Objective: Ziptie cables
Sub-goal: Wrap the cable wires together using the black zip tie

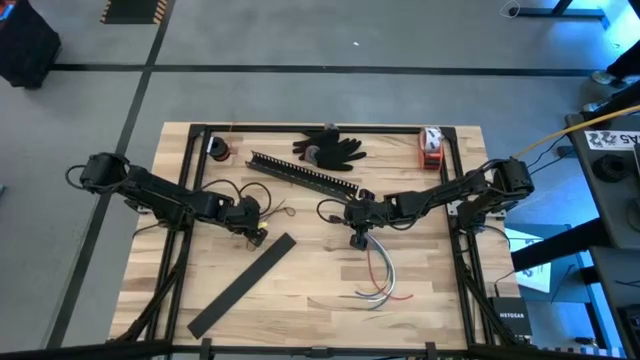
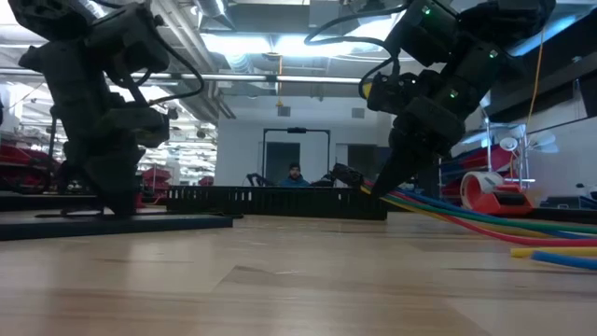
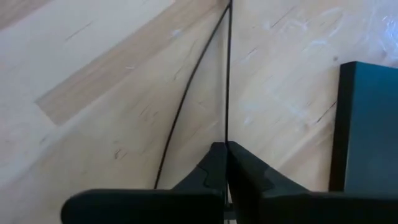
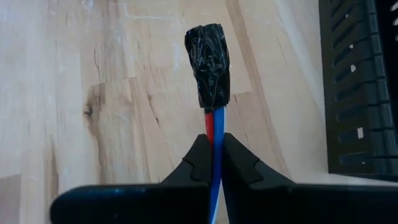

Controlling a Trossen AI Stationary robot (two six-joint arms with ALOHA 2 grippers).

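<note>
Between the closed fingers of the left pincer [image 3: 226, 163] stands the ziptie [image 3: 228, 81], running out ahead over the table [image 3: 112, 87] and doubling back to the left of the fingers, with the flat black strip [image 3: 368, 130] just beside it. The right pincer [image 4: 215, 155] is clamped on the cables [image 4: 215, 127] just behind their black-taped end [image 4: 209, 61]. Beyond it lies the slotted black bar [image 4: 360, 87].
</note>
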